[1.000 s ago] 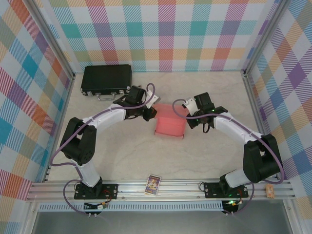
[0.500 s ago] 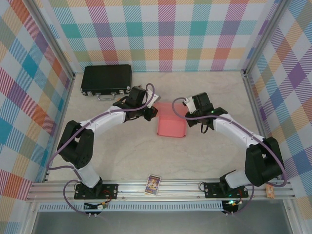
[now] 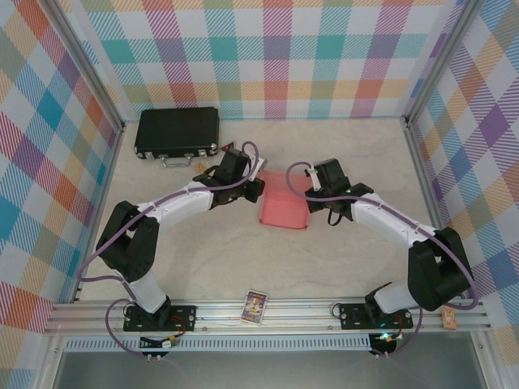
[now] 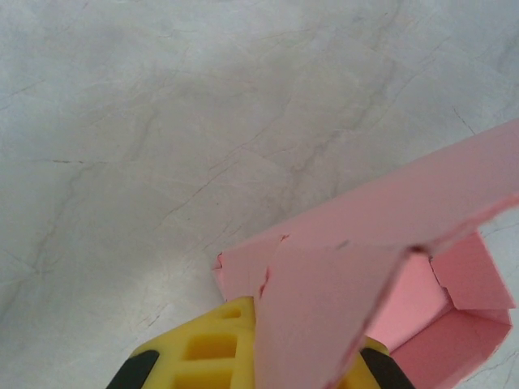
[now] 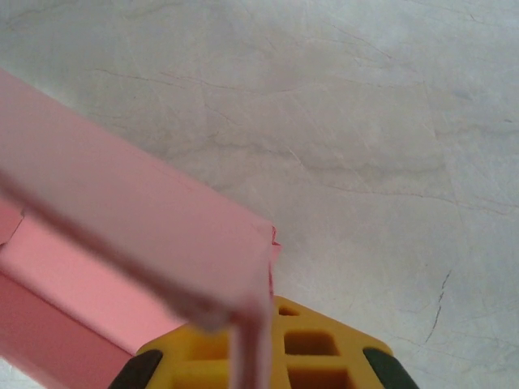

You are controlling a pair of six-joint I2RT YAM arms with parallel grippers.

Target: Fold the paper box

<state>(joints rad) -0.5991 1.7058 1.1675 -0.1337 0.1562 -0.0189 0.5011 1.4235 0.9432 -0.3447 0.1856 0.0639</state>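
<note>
1. Your left wrist view cuts the paper box (image 4: 349, 275) off at right and below; its card hides how the left gripper (image 3: 253, 188) grips.
2. Its blurred wall likewise masks the right gripper (image 3: 312, 193).
3. The rail card (image 3: 255, 306) has print too small to read.
</note>
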